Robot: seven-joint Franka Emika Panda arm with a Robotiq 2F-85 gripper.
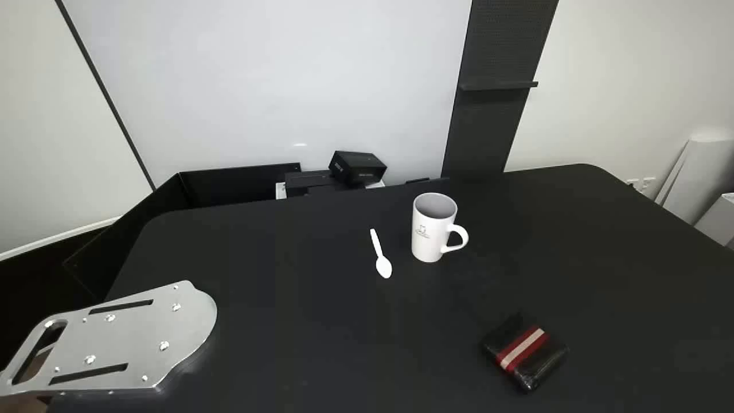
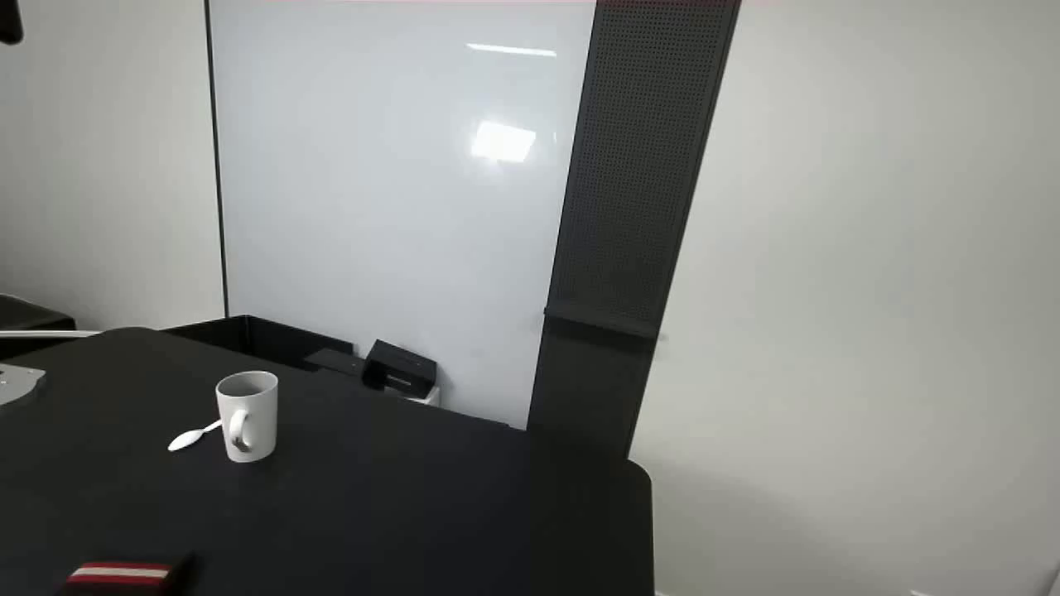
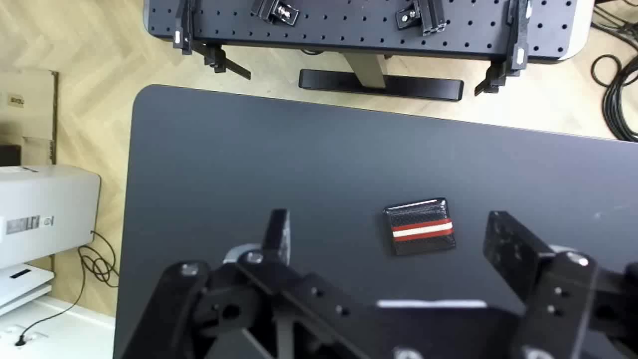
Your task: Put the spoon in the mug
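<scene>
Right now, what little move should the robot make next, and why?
Probably move the gripper above the spoon: the gripper is open and holding nothing, while the spoon lies on the table beside the mug, not yet in it.

A smooth ceramic mug point(image 1: 431, 236) and plastic-looking spoon point(image 1: 383, 267) contrast with a matt tabletop point(image 1: 321, 332); the metal plate point(image 1: 135, 330) (its bolts point(image 1: 176, 307) glinting) looks satin-finished.

a black table point(image 1: 321, 344) holds an upright white mug point(image 1: 426, 236), a spoon point(image 1: 383, 264) lying just beside it, a striped wallet point(image 1: 524, 351) and metal plate point(image 1: 135, 338) farther from it.
</scene>
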